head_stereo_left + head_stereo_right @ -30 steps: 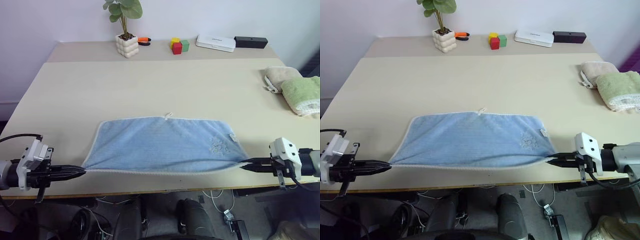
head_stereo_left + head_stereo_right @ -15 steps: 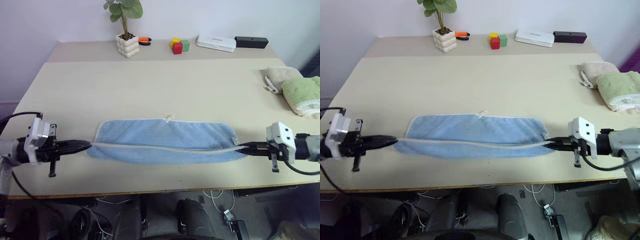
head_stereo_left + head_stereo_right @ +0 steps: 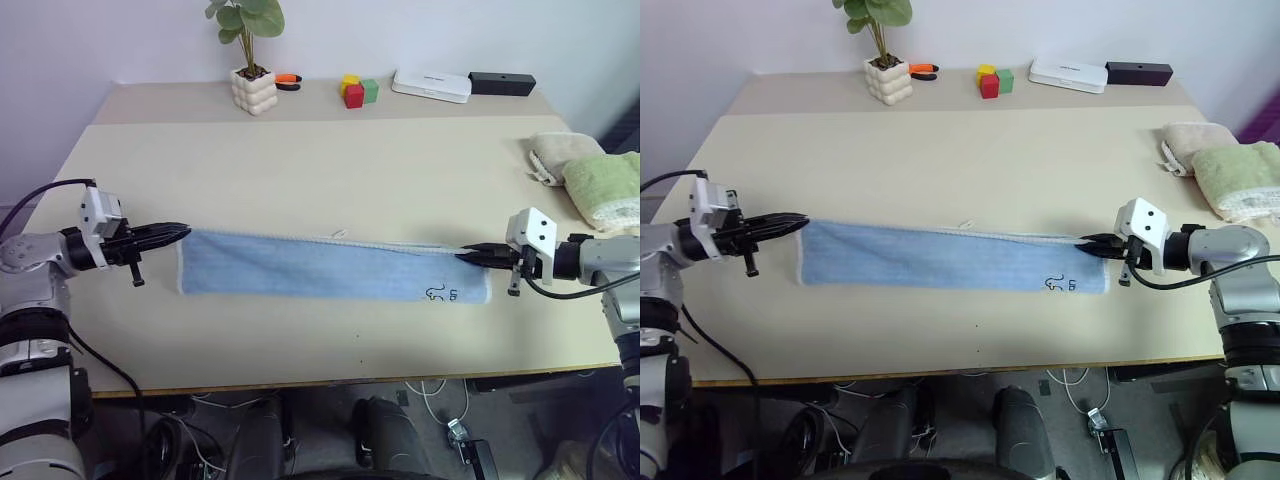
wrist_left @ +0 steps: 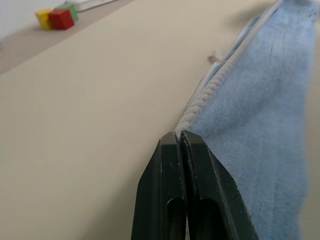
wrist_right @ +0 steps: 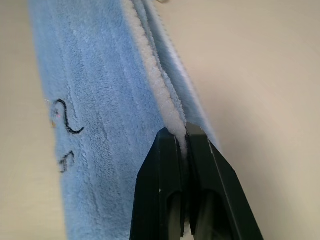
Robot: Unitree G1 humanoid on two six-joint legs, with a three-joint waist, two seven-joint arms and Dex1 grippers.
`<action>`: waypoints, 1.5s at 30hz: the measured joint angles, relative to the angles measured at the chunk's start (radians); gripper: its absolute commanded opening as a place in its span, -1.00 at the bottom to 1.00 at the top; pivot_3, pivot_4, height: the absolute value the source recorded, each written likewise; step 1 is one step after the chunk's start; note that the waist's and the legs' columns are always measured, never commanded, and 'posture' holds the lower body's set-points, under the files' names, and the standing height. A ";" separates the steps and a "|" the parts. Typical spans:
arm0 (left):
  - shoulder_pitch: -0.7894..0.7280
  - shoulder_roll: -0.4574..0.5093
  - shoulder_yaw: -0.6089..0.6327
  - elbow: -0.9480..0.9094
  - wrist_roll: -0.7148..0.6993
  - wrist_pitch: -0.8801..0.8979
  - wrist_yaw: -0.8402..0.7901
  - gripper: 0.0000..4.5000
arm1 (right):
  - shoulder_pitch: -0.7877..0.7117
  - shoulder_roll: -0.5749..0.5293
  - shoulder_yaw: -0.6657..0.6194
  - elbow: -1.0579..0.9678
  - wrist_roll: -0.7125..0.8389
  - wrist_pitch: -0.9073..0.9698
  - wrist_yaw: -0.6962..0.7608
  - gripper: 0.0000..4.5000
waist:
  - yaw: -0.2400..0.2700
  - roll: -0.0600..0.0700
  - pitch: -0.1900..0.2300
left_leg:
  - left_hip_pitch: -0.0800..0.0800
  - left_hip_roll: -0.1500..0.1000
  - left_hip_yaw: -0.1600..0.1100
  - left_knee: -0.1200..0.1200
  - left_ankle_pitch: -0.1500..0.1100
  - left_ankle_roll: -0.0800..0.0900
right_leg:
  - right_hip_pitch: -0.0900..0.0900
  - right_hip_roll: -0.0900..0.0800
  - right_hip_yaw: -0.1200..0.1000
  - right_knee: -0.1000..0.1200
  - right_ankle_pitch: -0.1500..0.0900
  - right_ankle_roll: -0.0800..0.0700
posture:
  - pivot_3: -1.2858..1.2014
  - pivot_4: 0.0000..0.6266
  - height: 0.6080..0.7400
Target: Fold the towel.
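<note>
Both claws, left (image 3: 183, 231) and right (image 3: 462, 254), pinch the light blue towel (image 3: 320, 268), folded lengthwise.

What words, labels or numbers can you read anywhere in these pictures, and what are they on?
No text can be read.
Towel: a small dark embroidered mark, a squiggle, not clear letters.
White box at the table's far edge: faint print, too small to read.

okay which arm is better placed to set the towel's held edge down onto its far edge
Neither clearly. The left gripper and right gripper are each shut on one end of the towel hem, level with the far edge, so both should lower together.
</note>
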 measured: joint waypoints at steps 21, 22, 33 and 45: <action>-0.094 -0.072 -0.073 0.201 0.184 -0.106 0.147 -0.74 | -0.096 0.070 0.075 0.198 -0.137 -0.092 -0.107 -0.87 | 0.000 0.000 0.000 | 0.000 0.000 0.000 0.000 0.000 0.000 | 0.000 0.000 0.000 0.000 0.000 0.000 | 0.03 -0.52 0.92; -0.101 -0.073 -0.077 0.222 0.197 -0.101 0.176 -0.58 | -0.103 0.075 0.075 0.200 -0.134 -0.072 -0.101 -0.71 | -0.001 0.000 0.000 | 0.000 0.000 0.000 0.000 0.000 0.000 | 0.000 0.000 0.000 0.001 0.000 0.000 | 0.03 -0.52 0.92; -0.154 -0.080 -0.031 0.235 0.174 -0.035 0.259 0.99 | -0.126 0.080 0.069 0.222 -0.157 -0.073 -0.201 0.52 | -0.002 0.000 0.000 | 0.000 0.000 0.000 0.000 0.000 -0.001 | 0.000 0.000 0.000 0.001 0.000 0.000 | 0.03 -0.52 0.92; 0.068 -0.162 0.177 -0.452 -0.165 0.509 0.476 -1.00 | 0.072 0.383 -0.138 -0.536 0.050 0.359 -0.723 -0.99 | 0.001 -0.001 -0.001 | 0.000 0.000 -0.002 0.001 0.001 -0.001 | 0.001 0.000 0.001 0.002 0.000 0.000 | 0.03 -0.52 0.92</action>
